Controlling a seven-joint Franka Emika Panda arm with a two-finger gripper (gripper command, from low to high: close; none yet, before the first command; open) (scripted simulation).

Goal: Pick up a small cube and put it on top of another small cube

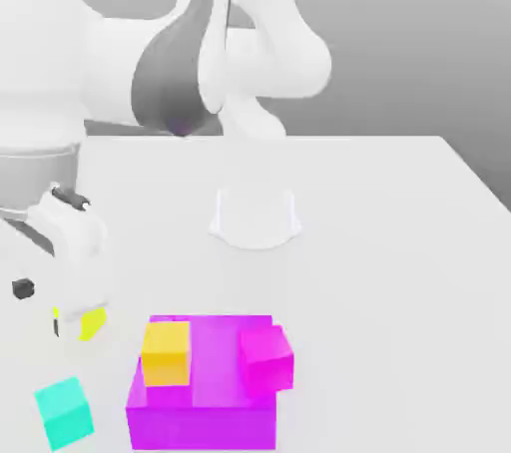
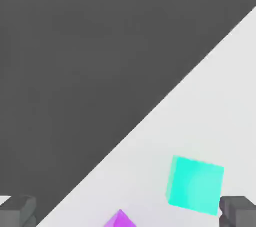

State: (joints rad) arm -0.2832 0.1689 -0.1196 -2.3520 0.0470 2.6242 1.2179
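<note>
My gripper (image 1: 66, 309) hangs low over the table at the exterior view's left, and its dark fingertips (image 2: 238, 212) stand wide apart with nothing between them. A small yellow cube (image 1: 93, 323) lies on the table right beside the hand, partly hidden by it. A small cyan cube (image 1: 65, 411) rests nearer the front edge; the hand view has this cyan cube (image 2: 195, 186) just ahead of one fingertip. A small orange cube (image 1: 166, 352) and a small pink cube (image 1: 266, 355) sit on top of a large magenta block (image 1: 205, 401).
The magenta block's corner (image 2: 120, 219) pokes into the hand view between the fingers. The white arm (image 1: 150, 62) rises at the back left. The white table (image 1: 399, 271) stretches to the exterior view's right, and its edge (image 2: 150, 116) runs diagonally in the hand view.
</note>
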